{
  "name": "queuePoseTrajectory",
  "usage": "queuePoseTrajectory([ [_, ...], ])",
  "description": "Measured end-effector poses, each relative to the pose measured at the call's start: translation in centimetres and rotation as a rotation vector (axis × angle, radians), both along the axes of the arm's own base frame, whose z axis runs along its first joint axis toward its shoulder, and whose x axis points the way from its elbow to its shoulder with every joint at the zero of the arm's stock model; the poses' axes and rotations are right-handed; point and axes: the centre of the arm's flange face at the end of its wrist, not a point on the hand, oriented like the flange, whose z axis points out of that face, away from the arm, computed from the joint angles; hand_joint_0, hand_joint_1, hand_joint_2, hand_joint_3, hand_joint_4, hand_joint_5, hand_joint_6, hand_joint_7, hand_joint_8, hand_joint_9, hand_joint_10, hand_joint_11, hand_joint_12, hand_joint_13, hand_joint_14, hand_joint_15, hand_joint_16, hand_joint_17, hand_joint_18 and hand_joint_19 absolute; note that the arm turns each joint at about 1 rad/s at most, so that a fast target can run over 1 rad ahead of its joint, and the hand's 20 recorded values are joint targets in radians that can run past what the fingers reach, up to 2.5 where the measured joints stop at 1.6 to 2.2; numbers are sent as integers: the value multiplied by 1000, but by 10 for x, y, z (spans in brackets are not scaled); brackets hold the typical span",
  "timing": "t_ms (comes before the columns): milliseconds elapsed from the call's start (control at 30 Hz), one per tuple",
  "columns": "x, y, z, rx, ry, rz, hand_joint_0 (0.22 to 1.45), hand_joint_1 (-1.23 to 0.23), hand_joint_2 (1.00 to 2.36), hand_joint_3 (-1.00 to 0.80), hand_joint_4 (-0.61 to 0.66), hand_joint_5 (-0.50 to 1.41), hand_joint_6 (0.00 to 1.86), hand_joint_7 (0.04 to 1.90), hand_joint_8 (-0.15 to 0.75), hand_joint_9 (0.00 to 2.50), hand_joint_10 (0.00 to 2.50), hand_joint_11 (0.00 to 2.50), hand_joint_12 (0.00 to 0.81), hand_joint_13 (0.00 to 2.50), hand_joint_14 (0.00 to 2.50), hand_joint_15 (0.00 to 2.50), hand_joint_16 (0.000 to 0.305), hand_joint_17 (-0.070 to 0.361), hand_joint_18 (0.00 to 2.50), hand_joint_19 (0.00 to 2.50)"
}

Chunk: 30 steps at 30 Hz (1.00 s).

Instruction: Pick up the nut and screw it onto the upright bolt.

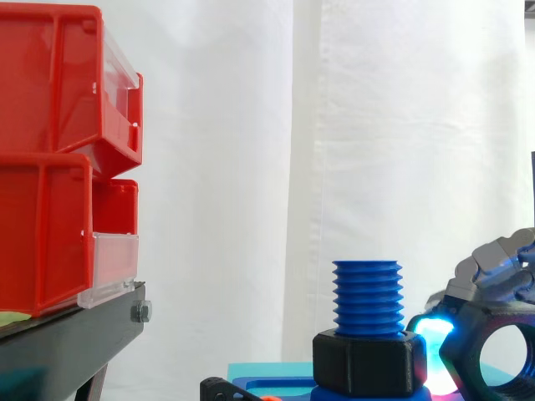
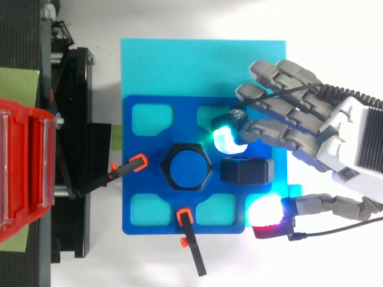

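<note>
A blue threaded bolt point(image 1: 368, 294) stands upright in the middle of a blue plate point(image 2: 137, 143), with a black nut point(image 1: 366, 362) seated around its base. Just right of it a second black nut point(image 2: 245, 172) stands on edge, its hole facing the side camera point(image 1: 501, 351). My hand point(image 2: 311, 128) reaches in from the right and straddles this nut. A cyan-glowing fingertip point(image 2: 226, 136) sits on its far side, and the red-white glowing thumb pad point(image 2: 266, 215) on its near side. A small gap shows on each side, and the fingers are only loosely bent.
The blue plate lies on a cyan sheet point(image 2: 179, 66). Two black clamps with orange tips point(image 2: 137, 161) point(image 2: 182, 214) hold the plate at its left and front. Red bins point(image 1: 58, 159) on a black stand point(image 2: 72, 149) rise at the left.
</note>
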Motion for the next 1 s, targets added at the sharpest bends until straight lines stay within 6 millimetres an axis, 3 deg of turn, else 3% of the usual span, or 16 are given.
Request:
queuePoseTrajectory([
  [233, 0, 0, 0, -1, 1, 1, 447, -705, 1000, -500, 230, -184, 503, 885, 297, 461, 2, 41, 406, 206, 0, 0, 61, 138, 248, 82],
  [667, 1, 0, 1, 0, -2, 2, 439, -674, 1000, -500, 214, -194, 503, 856, 294, 441, 0, 35, 410, 200, 0, 0, 62, 140, 239, 90],
  [1000, 11, 4, 25, -1, 9, -2, 436, -624, 1000, -500, 216, -191, 503, 857, 296, 450, 0, 43, 410, 204, 0, 0, 62, 140, 246, 97],
])
